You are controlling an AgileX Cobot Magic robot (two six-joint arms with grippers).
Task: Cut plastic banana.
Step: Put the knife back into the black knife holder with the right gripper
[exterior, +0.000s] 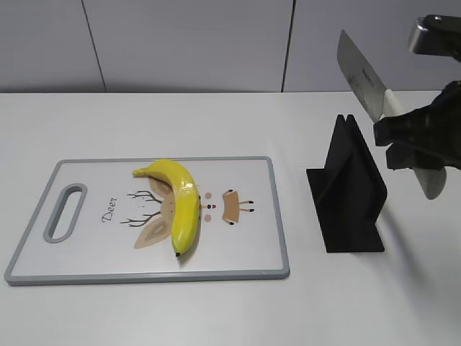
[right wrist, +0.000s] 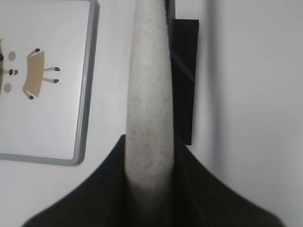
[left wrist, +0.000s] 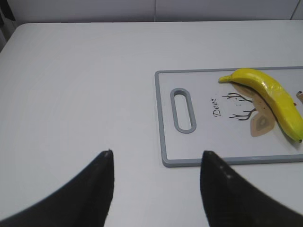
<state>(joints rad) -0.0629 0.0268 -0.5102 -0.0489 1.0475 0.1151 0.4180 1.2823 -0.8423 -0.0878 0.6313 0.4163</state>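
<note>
On the white cutting board (exterior: 238, 216) lies the yellow plastic banana (exterior: 181, 202) (across the deer print), untouched. Right gripper (exterior: 414, 144) is clamped on the knife (exterior: 364, 76) by its pale handle, blade raised above the black knife stand (exterior: 349, 191). Left gripper (left wrist: 156, 189) hovers w/ fingers spread, off the board's handle end.

A bright yellow banana (exterior: 180, 202) with dark tips lies on a white cutting board (exterior: 94, 245) edged in grey, printed with a tan-and-black deer motif. A black knife stand (exterior: 349, 187), silver-bladed knife (exterior: 362, 76) with speckled off-white handle, white surface (exterior: 216, 122).
</note>
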